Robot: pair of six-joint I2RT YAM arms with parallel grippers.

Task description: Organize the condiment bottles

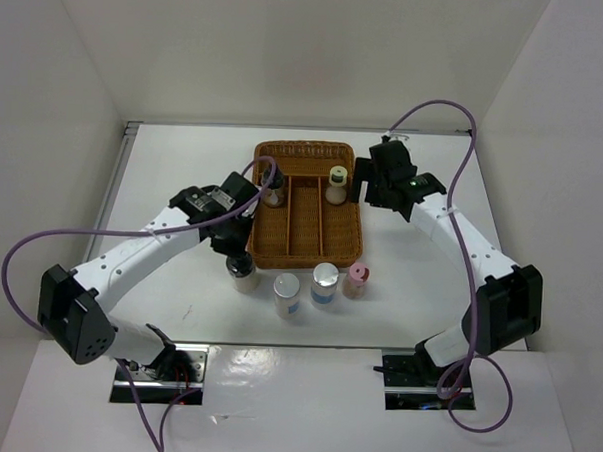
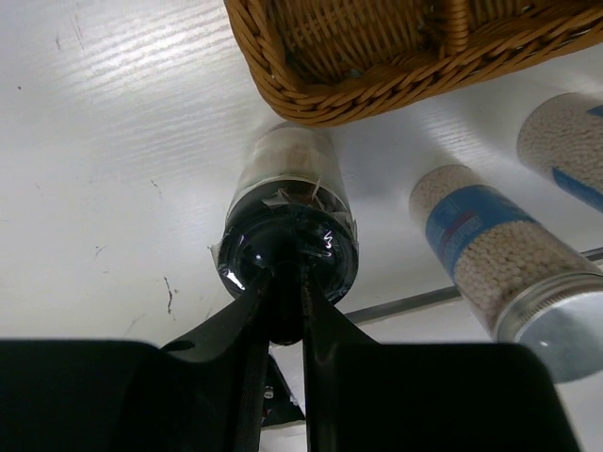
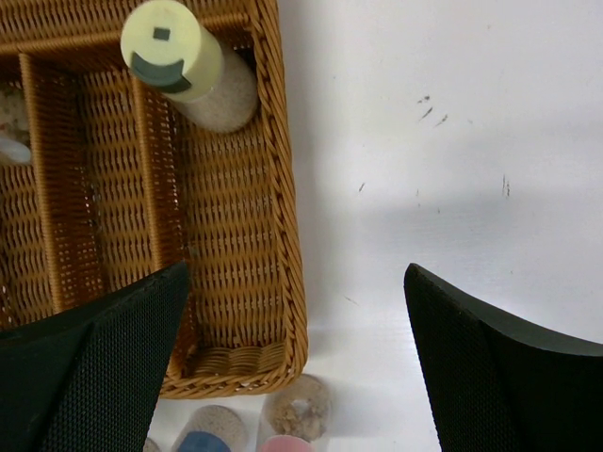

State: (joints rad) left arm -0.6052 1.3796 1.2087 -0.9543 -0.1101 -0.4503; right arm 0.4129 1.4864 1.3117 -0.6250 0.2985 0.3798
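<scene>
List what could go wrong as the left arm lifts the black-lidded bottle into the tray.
1. The left gripper seems to pinch only the middle of the lid of the black-lidded bottle; it may slip or swing when lifted.
2. That bottle stands right by a corner of the wicker tray and may catch the rim.
3. The blue-labelled bottle beside it could get knocked over.

Nothing is showing sharply enough to be read in any view. The bead-filled jar (image 2: pixel 495 259) is wearing a blue label (image 2: pixel 468 218) with a small reddish mark on it (the print is too blurred to make out). The second jar (image 2: pixel 565 132) at the right edge is showing only a sliver of blue, which is just as illegible.
</scene>
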